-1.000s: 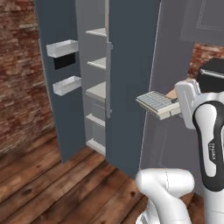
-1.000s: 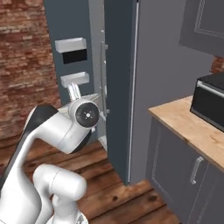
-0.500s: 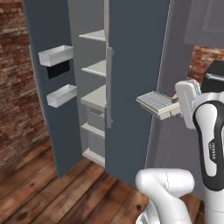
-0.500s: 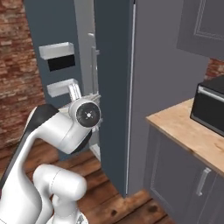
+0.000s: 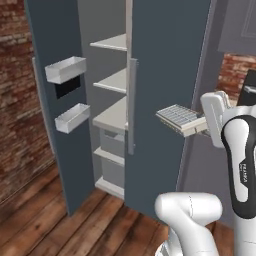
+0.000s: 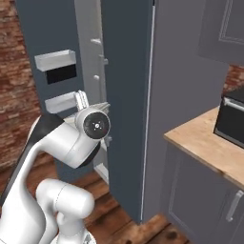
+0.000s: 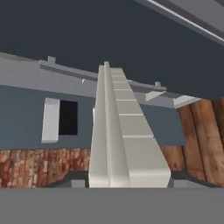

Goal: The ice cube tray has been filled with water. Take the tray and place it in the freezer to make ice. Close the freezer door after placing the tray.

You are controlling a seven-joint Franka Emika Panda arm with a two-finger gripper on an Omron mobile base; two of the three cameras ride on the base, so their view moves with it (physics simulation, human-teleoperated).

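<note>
Nearest to me, the white arm's two-finger gripper (image 5: 206,125) is clamped on one end of the flat, pale grey-white ice cube tray (image 5: 178,118) with its grid of small square cells. I see the tray held roughly level in the air, sticking out from the hand toward the tall slate-blue freezer (image 5: 165,65). In the hand view the tray (image 7: 124,131) runs edge-on away from the camera; the finger tips themselves are hidden under it, I think, so I judge the grip from the left base view.

Just beyond the tray's far end stands the closed slate-blue panel with its long vertical grey handle (image 5: 132,105). Further left, the freezer door (image 5: 52,90) hangs swung wide, carrying two white door bins (image 5: 65,69) and a dark dispenser panel (image 5: 67,89). Behind it, the white shelves (image 5: 111,80) and drawers sit exposed. To the right, a wooden countertop (image 6: 205,147) bears a dark oven (image 6: 231,119).
</note>
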